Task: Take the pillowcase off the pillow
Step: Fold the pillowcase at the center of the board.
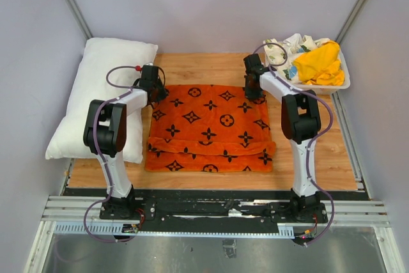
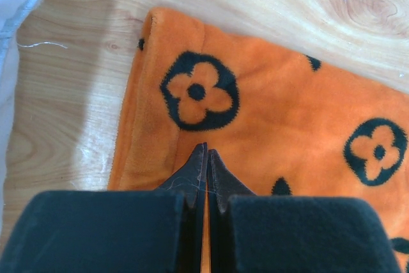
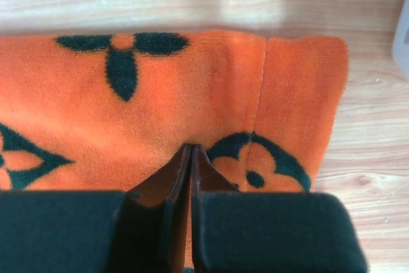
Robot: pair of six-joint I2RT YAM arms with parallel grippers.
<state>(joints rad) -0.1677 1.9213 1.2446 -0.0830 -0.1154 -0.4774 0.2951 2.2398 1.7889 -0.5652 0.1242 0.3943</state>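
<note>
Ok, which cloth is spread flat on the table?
The orange pillowcase with black flowers; the yellow cloth and white floral cloth sit bunched in the tray.

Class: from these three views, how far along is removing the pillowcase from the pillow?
Done: the pillow lies bare on the left; the pillowcase lies flat beside it, apparently empty. In hand: the left gripper and right gripper are shut over its far corners. Left: probably only withdrawing the grippers.

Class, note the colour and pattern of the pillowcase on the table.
The pillowcase is bright orange with black flower and circle motifs, clearest in the top external view.
</note>
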